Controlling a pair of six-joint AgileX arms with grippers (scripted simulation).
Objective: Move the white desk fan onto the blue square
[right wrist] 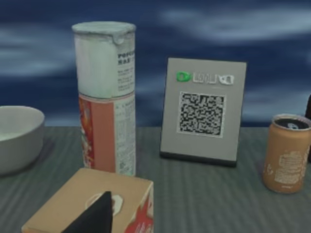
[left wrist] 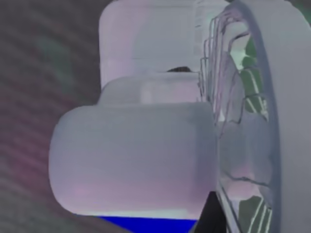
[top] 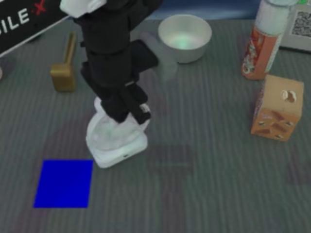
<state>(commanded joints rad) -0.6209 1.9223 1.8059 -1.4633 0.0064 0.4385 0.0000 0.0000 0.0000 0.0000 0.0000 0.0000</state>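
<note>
1. Tabletop (top: 214, 184): grey ribbed surface; all items sit on it.
2. Left arm comes in from the top edge of the top view, black links reaching down over the fan. Left gripper (top: 127, 112) sits on the fan's upper rear; cannot tell how far the fingers are apart or whether they actually grip it.
3. White desk fan (top: 116, 141): left of centre, base corner just up and right of the blue square, not on it. Left wrist view is filled by its cylindrical back (left wrist: 131, 160) and grille.
4. Blue square (top: 63, 183): flat patch at lower left, uncovered.
5. Black sign (top: 22, 22) at top left: white letters "ILE" plus a red "X" readable; the rest is cut off.
6. Brown carton (top: 277, 108) at right, printed pattern, no text readable.
7. Tall canister (top: 265, 41) at top right, white over orange; right wrist view shows "POPU…" on the label (right wrist: 104, 92), smaller print unreadable.
8. Grey QR stand (right wrist: 202, 111) behind the canister: green logo, pale lettering I can't read.
9. White bowl (top: 184, 36) at top centre.
10. Gold-coloured hammer (top: 65, 65) at upper left.
11. Orange can (right wrist: 286, 153), text too small to read.
12. Right arm: not in the top view; gripper state cannot tell.
</note>
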